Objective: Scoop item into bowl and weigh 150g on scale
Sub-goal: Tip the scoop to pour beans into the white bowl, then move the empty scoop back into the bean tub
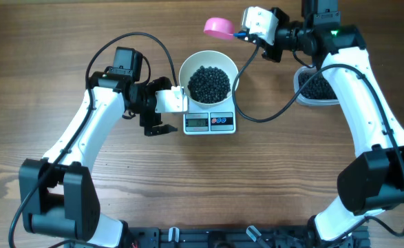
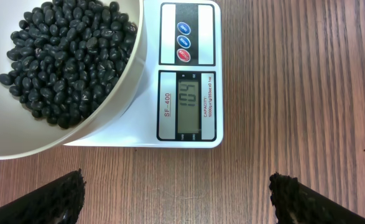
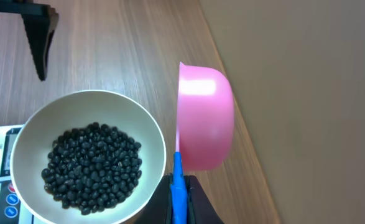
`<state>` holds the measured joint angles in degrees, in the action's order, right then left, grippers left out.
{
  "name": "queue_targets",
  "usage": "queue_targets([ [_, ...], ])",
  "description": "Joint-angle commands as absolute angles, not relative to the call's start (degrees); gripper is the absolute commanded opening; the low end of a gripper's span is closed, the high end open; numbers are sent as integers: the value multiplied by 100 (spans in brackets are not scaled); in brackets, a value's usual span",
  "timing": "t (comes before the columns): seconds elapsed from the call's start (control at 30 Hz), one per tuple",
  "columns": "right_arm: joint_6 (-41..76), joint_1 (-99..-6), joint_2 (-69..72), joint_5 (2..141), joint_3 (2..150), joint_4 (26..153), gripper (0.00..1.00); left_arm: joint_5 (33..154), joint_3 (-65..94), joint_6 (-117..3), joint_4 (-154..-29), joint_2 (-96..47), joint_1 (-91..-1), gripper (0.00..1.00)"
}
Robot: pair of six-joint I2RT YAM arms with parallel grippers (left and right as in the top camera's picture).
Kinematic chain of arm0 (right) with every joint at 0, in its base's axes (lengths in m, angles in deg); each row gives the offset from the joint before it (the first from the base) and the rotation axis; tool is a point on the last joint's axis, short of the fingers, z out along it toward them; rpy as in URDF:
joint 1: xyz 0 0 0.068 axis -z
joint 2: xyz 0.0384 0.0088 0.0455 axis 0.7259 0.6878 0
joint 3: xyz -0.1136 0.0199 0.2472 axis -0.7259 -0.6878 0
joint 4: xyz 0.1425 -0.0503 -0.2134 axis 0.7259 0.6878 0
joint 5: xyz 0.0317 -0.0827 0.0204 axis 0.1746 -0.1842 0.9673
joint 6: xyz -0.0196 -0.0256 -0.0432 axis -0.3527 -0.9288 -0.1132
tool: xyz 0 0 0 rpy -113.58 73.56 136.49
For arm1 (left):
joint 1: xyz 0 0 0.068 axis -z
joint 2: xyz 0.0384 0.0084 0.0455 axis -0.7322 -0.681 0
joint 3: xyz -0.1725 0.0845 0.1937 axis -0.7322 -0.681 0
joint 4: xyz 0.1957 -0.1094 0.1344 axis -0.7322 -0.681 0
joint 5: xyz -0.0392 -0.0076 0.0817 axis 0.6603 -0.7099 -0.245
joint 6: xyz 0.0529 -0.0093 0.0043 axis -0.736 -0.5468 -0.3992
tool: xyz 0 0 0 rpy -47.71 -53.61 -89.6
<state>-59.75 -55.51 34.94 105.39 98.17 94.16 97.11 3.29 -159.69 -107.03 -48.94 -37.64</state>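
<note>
both fingers (image 2: 58, 199) of left hand (image 2: 176, 179) spread wide beside scale (image 2: 188, 74), right hand (image 1: 248, 34) gripping tilted pink scoop (image 1: 219, 27) beyond bowl (image 1: 187, 66)

The left arm (image 1: 84, 134) and right arm (image 1: 367, 103) wear smooth white shells on their long links, with chunky black housings at the joints and bases. A thin black left cable (image 1: 140, 34) loops free of the left arm. A right cable (image 1: 263, 120), also black, sags off the right arm. A small green light (image 1: 335, 32) glows on the black housing near the right wrist. Each wrist carries a white block. The left gripper (image 2: 176, 179) has matte black jaws with a rough, grainy surface.
</note>
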Motion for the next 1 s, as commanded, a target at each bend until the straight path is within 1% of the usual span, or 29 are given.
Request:
queue_targets([
  [0.0, -4902, -5551, 3384, 9896, 9890, 9399, 4, 9840, 292, -15914, -10707, -4959, -3756, 100],
  [0.2, -3046, -5158, 3384, 9822, 9890, 9499, 4, 9840, 292, -15914, -10707, -4959, -3756, 100],
  [0.33, -2130, -4511, 3382, 9822, 9890, 10205, 4, 9840, 292, -15914, -10707, -4959, -3753, 100],
  [0.47, -1992, -3764, 3382, 9822, 9890, 11200, 4, 9840, 292, -15914, -10707, -4959, -3753, 100],
  [0.63, -1997, -3169, 3382, 9820, 9890, 11705, 4, 9840, 292, -15912, -10707, -4959, -3756, 100],
  [0.73, -1995, -2985, 3382, 9772, 9890, 11814, 4, 9840, 292, -15914, -10707, -4959, -3753, 100],
  [0.87, -1995, -2964, 3382, 8950, 9879, 12277, 4, 9840, 292, -15914, -10707, -4959, -3753, 100],
  [0.97, -1999, -2964, 3384, 8679, 9872, 12371, 4, 9840, 292, -15914, -10707, -4959, -3753, 100],
])
